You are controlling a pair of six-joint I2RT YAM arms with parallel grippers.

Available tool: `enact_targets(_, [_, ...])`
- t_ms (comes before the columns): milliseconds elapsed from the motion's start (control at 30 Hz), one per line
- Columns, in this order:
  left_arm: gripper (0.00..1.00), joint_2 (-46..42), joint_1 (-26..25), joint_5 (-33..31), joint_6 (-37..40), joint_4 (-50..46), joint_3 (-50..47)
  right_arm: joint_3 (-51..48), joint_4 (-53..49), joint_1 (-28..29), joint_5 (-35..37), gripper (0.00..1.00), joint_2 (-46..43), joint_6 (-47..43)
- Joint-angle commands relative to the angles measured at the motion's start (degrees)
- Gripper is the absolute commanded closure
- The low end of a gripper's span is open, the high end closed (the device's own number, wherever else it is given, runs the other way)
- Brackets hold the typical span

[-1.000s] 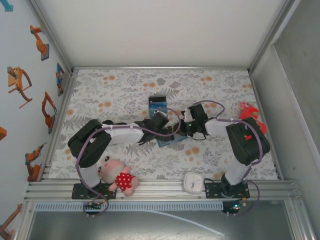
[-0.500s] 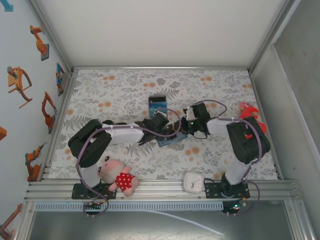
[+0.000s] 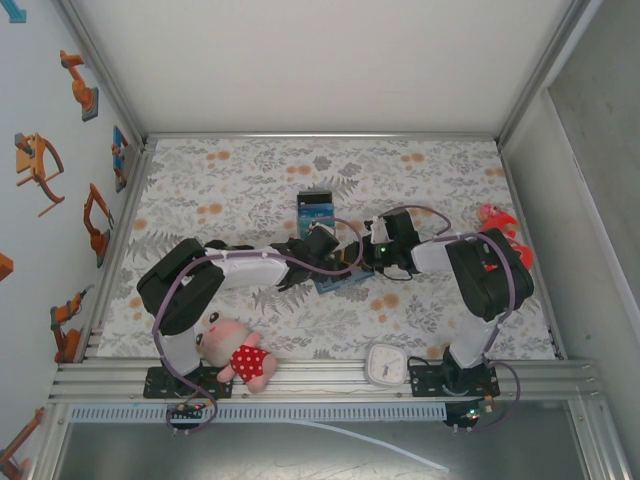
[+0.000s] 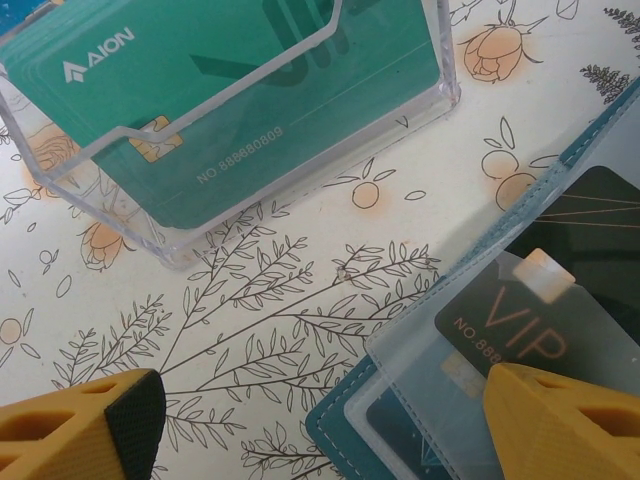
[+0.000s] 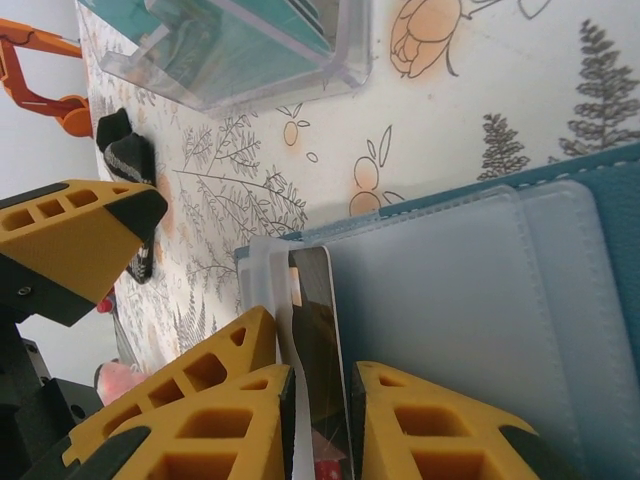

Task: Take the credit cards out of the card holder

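The steel-blue card holder (image 3: 338,283) lies open on the floral table between both grippers. In the right wrist view a black credit card (image 5: 315,330) stands partly out of the card holder's (image 5: 450,280) frosted pocket. My right gripper (image 5: 320,430) has its jaws a little apart on either side of that card. My left gripper (image 4: 315,400) is wide open over the card holder's corner (image 4: 345,425), one finger (image 4: 560,420) above a black VIP card (image 4: 540,320) in its sleeve. Teal credit cards (image 4: 200,80) stand in a clear box (image 4: 400,110).
The clear box (image 3: 315,210) sits just beyond the card holder. A plush doll (image 3: 240,352) and a white round clock (image 3: 385,365) lie near the front rail. A red toy (image 3: 497,225) is at the right, by the right arm.
My right gripper has shifted slightly left toward the card holder and its jaws have parted a little. The left arm has hardly moved.
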Motion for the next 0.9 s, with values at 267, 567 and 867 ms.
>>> enact_targets(267, [0.18,1.4,-0.5,-0.6,1.0,-4.0,0.4,-1.0,2.9,0.1,-1.2,0.91,1.7,0.9])
enact_targets(567, [0.15,-3.4,-0.5,-1.9,-0.2,-3.6,-1.4,-0.6,-5.3,-0.8,6.1,1.00,-3.8,-4.3])
enact_targets(867, [0.13,-10.8,-0.5,-3.5,-1.9,-4.2,-2.4,0.5,-14.1,-1.1,12.4,1.00,-13.3,-11.2])
